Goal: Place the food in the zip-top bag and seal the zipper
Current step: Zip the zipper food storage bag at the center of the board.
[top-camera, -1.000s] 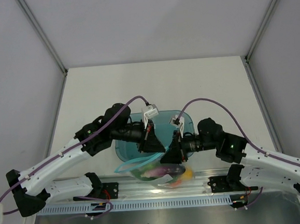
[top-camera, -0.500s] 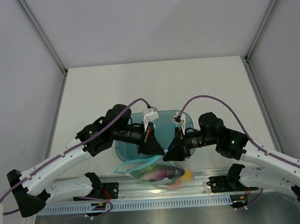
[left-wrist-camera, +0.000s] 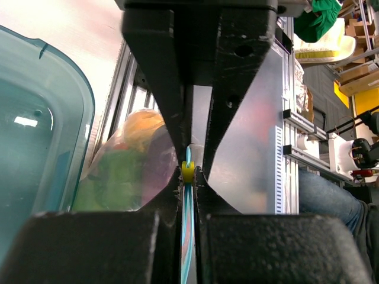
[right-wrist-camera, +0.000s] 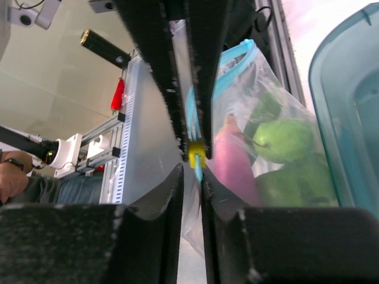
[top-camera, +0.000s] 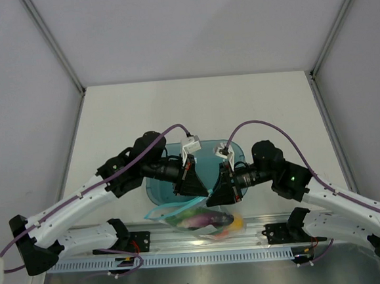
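Note:
The clear zip-top bag (top-camera: pixel 183 216) hangs between the arms over the table's near edge, above the rail. The food (top-camera: pixel 206 218) is inside it: green fruits (right-wrist-camera: pixel 284 141), a pink-purple eggplant (right-wrist-camera: pixel 232 165), an orange piece (left-wrist-camera: pixel 141 123). My left gripper (left-wrist-camera: pixel 188 175) is shut on the teal zipper (left-wrist-camera: pixel 188 236), just behind its yellow slider (left-wrist-camera: pixel 188 170). My right gripper (right-wrist-camera: pixel 192 171) faces it from the other side of the slider (right-wrist-camera: pixel 196 152). Its jaws stand a narrow gap apart around the strip's end and the bag film.
The translucent blue tub (top-camera: pixel 208 159) sits right behind both grippers, its rim (left-wrist-camera: pixel 71 77) close beside the bag. A metal rail (top-camera: pixel 186 257) runs along the near edge under the bag. White walls enclose the table on three sides.
My right gripper's jaws narrowed near the slider, and its arm shifted a little left. The bag settled slightly. The left gripper kept its pinch.

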You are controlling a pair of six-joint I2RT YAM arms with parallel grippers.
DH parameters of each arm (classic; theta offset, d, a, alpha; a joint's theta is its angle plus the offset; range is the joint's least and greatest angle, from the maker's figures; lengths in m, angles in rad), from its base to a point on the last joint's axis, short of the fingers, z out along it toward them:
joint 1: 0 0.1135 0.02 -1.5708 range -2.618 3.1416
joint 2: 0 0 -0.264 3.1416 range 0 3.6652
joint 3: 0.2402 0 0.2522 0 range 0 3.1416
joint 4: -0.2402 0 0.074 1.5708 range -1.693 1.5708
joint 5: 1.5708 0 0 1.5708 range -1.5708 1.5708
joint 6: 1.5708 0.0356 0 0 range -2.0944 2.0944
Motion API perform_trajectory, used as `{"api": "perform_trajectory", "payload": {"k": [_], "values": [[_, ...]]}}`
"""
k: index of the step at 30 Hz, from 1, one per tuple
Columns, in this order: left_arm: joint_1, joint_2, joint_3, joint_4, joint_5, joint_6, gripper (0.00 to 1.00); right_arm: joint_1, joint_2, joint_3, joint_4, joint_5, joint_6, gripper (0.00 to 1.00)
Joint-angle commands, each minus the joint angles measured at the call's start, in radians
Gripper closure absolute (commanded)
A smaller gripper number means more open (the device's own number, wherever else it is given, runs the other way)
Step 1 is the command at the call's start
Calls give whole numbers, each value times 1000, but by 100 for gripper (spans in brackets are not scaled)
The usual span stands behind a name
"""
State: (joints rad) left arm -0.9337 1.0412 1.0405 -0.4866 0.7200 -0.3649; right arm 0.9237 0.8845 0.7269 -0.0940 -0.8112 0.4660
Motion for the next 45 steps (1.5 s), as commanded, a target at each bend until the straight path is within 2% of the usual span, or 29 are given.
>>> {"api": "perform_trajectory", "payload": {"k": [1,2,3,5,8,11,15,17,21,33,45], "values": [[12,8,24,28,32,12,99,9,1,36,60,-33,13,83],[12,10,27,28,32,12,99,7,1,34,71,-32,19,86],[12,11,29,28,32,12,100,9,1,34,74,-26,23,95],[12,13,29,28,32,11,99,10,1,31,82,-16,39,100],[12,16,29,22,35,12,99,18,-2,23,120,23,62,100],[13,14,26,14,35,18,99,23,-35,-7,146,138,78,100],[13,13,13,-7,30,27,99,24,-74,-61,282,210,207,100],[13,14,9,-12,27,30,100,43,-93,-64,298,291,220,100],[16,10,12,-40,-5,43,99,52,-162,-75,326,354,252,100],[39,-9,-25,-41,30,55,99,41,-240,-80,280,411,270,100],[58,-96,-71,-127,55,93,100,-42,-340,-57,175,460,249,100]]}}
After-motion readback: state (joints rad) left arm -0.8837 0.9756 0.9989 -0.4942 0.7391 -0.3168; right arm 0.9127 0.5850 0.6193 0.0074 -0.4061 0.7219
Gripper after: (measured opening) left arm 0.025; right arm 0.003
